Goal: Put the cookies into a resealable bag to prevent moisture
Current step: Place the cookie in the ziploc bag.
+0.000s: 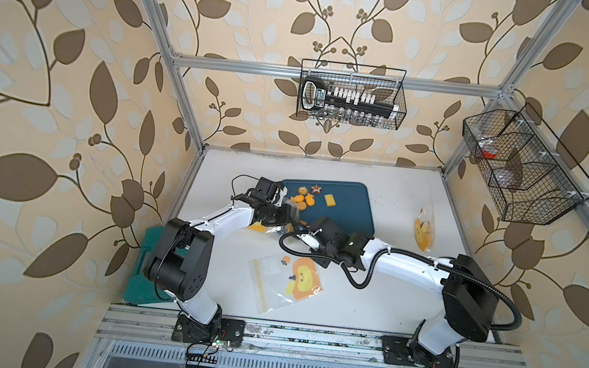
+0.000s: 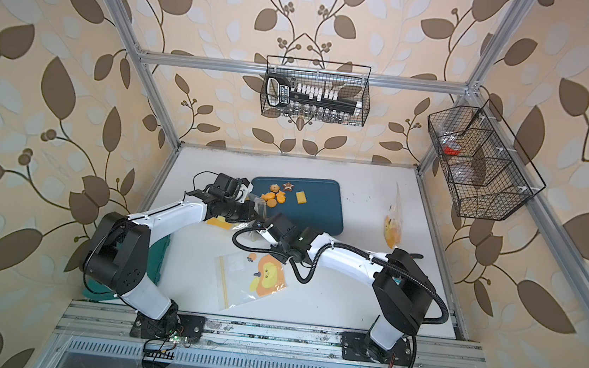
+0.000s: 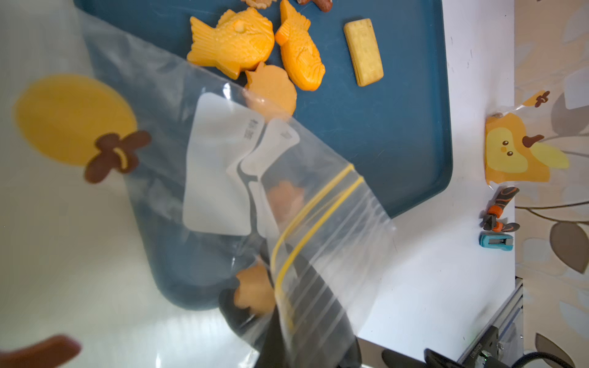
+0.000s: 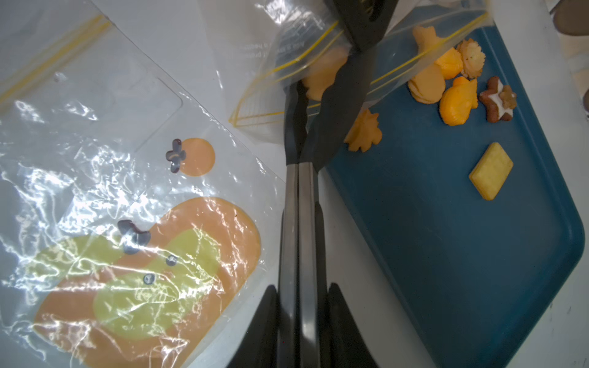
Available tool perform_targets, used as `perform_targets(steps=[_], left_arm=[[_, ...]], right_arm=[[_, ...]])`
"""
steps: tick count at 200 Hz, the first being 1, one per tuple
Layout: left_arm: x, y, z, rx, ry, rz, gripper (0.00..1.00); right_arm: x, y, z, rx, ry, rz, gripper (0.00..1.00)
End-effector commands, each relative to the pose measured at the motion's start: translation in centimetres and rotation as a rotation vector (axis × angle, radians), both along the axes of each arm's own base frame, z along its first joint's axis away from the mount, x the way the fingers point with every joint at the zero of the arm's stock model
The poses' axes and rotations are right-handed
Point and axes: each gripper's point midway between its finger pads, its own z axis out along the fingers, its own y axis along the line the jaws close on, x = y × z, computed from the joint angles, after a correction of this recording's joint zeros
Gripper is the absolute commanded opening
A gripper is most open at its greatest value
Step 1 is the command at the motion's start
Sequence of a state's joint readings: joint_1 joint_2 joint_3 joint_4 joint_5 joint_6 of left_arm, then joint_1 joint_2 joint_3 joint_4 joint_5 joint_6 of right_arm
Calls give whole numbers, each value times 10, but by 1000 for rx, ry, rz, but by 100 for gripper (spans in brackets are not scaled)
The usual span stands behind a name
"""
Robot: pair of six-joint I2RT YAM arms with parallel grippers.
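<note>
Several cookies, orange fish, a flower, a brown star and a pale rectangle, lie on the blue tray. My left gripper is shut on the rim of a clear resealable bag with a yellow zip and holds it up over the tray's near corner. My right gripper is shut on black-tipped tongs. The tong tips pinch an orange cookie inside the bag's mouth. Another orange cookie lies on the tray just beside the tongs.
A second clear bag with an orange cartoon print lies flat at the table's front. A third printed bag lies at the right. A green case sits at the left edge. Wire baskets hang on the back and right walls.
</note>
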State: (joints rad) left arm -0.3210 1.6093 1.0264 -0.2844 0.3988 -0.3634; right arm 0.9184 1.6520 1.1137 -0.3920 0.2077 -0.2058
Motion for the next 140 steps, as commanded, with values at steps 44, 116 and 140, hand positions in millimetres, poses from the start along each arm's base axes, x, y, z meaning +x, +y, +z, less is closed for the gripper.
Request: perform_targets(steps=[44,116,140], left_arm=[[-13,-13,17,-59,-49,-88,0],[-10,8,29,20,-86,27,0],[-9,22,31,72,-96,87,0]], right_arm=[[16,17,30,222,11,-7,9],[47,-15,3,117,40,-199,3],[47,-25,-9,53,54,-226,3]])
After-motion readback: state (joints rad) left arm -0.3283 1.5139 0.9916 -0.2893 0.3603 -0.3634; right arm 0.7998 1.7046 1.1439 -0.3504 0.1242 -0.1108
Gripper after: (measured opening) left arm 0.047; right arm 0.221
